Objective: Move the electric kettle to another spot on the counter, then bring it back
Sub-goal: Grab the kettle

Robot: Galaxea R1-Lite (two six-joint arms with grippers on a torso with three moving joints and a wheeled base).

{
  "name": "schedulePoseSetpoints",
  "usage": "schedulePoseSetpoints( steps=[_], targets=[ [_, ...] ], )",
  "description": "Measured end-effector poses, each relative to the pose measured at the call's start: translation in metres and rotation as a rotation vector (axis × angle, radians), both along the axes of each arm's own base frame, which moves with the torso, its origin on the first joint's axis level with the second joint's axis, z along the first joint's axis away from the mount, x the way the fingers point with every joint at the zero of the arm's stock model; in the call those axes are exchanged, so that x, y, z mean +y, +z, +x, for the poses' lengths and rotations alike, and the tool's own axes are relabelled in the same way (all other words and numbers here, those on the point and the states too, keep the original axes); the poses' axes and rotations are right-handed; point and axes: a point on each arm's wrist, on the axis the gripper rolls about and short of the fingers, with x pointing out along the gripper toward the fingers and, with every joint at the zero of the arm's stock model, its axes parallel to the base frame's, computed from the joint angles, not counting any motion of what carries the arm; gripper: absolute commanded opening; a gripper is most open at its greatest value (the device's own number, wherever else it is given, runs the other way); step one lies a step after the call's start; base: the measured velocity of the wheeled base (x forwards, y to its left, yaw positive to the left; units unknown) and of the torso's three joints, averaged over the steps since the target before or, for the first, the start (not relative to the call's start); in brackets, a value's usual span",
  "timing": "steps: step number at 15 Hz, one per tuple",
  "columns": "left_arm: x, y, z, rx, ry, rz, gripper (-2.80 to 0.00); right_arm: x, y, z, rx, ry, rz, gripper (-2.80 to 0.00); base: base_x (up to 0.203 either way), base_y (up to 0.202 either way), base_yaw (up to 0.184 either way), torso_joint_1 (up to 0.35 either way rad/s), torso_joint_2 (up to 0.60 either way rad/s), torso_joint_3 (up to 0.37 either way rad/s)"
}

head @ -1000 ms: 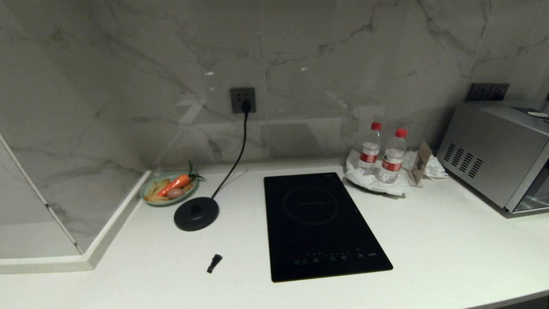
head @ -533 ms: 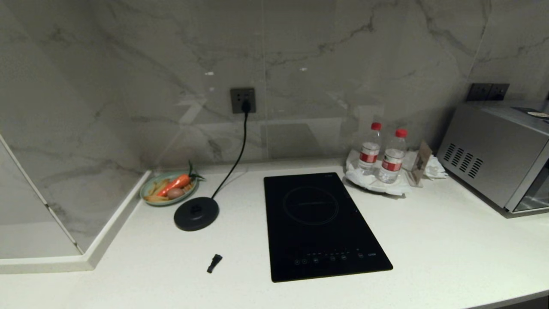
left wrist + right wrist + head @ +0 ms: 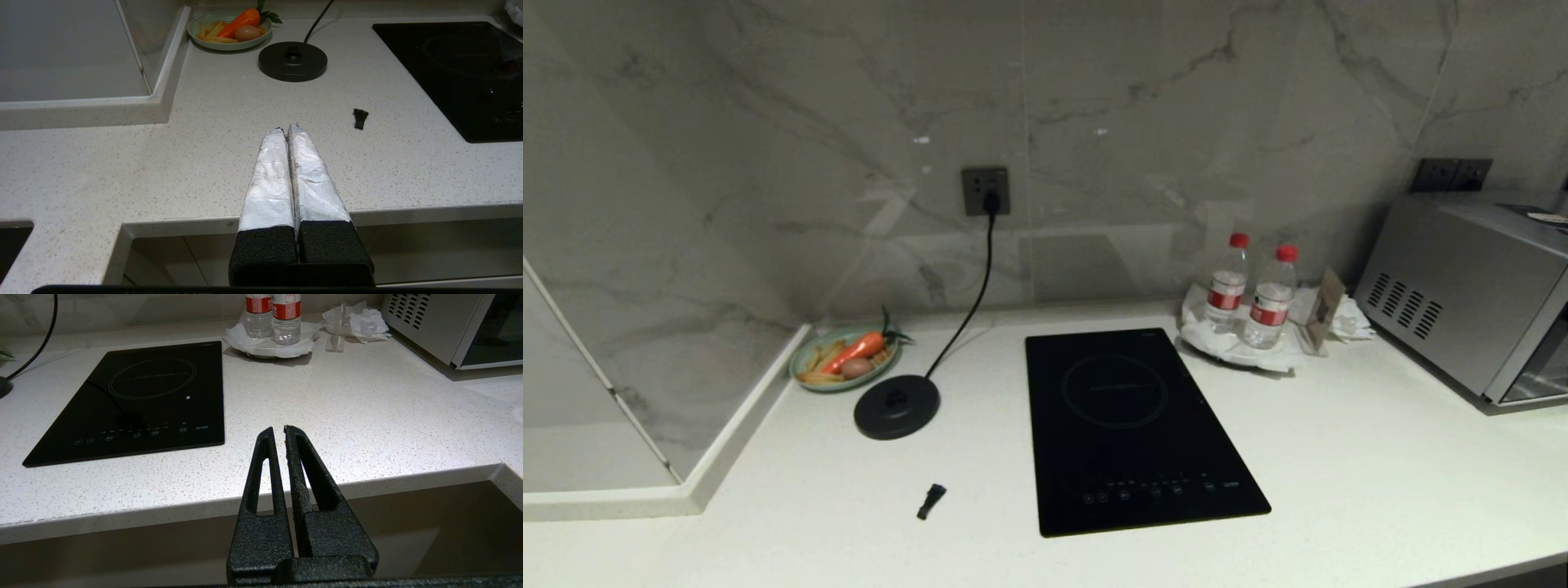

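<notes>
The kettle shows in no view. Both grippers — left (image 3: 284, 130), right (image 3: 278, 432) — hang closed and empty at the counter's (image 3: 1339, 490) front edge. Beyond them lie a small black piece (image 3: 931, 500), the hob (image 3: 1131, 429), then the bare kettle base (image 3: 897, 406).

A: Anything different from a second ago?

B: Nothing I can find. From the head, the whole counter (image 3: 1339, 474) lines up the same in all three looks.

A: The black base disc (image 3: 897, 406), well ahead of the left gripper (image 3: 286, 127)?

B: No shift. Nor has the small black piece (image 3: 931, 500), ahead of those fingertips and a little toward the cooktop (image 3: 1127, 425).

A: The cooktop's control row?

B: The marks may glow a touch differently, but they are too small to tell.
</notes>
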Motion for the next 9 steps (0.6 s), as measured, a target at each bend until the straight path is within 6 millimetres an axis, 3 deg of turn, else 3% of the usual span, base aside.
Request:
schedulePoseSetpoints(
  steps=[9],
  targets=[
    [0.0,0.0001,0.0,0.0,0.0,0.002,-2.8,0.0,0.0,0.0,0.0,0.0,0.0,-2.8,0.0,0.0,0.0,0.0,0.0,0.0]
  ],
)
